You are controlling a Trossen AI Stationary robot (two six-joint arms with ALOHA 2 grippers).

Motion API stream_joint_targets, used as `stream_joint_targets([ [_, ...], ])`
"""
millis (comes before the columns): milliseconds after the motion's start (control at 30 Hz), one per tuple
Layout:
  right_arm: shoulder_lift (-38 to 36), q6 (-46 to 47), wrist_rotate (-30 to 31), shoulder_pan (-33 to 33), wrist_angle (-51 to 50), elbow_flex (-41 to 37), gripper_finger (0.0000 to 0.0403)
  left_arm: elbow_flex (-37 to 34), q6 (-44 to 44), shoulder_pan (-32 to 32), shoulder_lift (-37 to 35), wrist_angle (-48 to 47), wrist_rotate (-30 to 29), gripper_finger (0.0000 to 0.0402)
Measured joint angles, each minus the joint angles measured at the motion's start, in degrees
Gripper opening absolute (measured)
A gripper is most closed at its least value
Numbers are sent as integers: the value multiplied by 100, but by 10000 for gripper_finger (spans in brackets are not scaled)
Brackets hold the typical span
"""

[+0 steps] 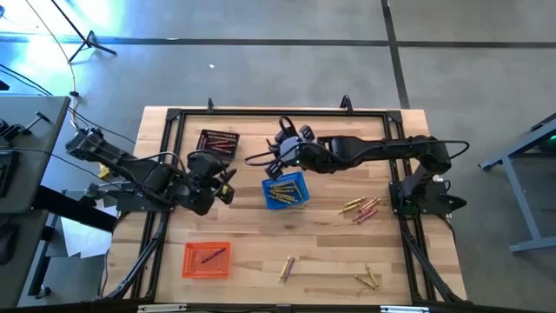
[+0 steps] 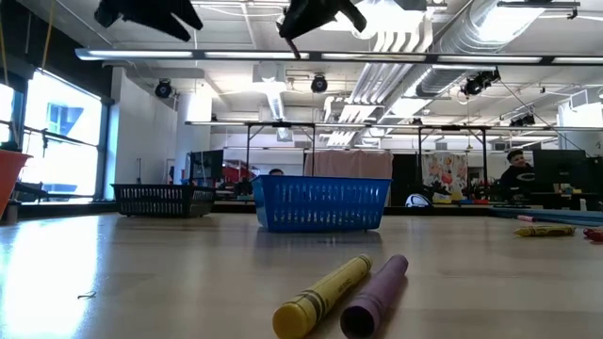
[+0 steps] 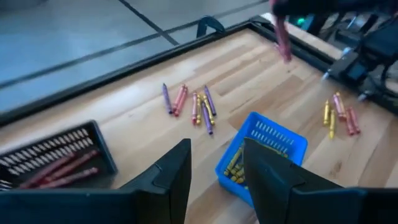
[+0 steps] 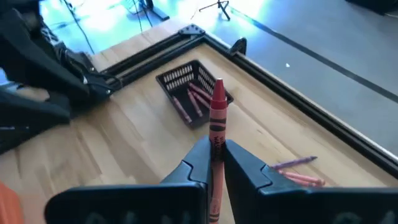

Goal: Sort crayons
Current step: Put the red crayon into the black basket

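The right gripper (image 4: 216, 163) clenches a red crayon (image 4: 217, 118) above the table (image 1: 261, 278); the left gripper (image 3: 216, 167) hangs released beside the blue basket (image 1: 287, 191).

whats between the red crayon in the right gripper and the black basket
Only bare wood. In the right wrist view the red crayon, pinched in the right gripper, points toward the black basket, with empty table between them.

Wood table (image 1: 252, 235): three baskets (image 1: 285, 191), loose crayons (image 1: 360, 208).

Beyond my tool: grey concrete floor (image 1: 261, 69) with dark seams, bright windows (image 2: 57, 132), exposed ceiling ducts (image 2: 452, 47), strip lights (image 2: 330, 56).
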Motion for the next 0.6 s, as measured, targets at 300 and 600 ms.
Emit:
stream_joint_targets([
  [300, -231, 10, 9, -197, -495, 4, 20, -2236, 2511, 918, -869, 5178, 3059, 129],
  [600, -273, 278, -263, -8, -76, 4, 20, -2635, 2305, 1757, -838, 6546, 3078, 129],
])
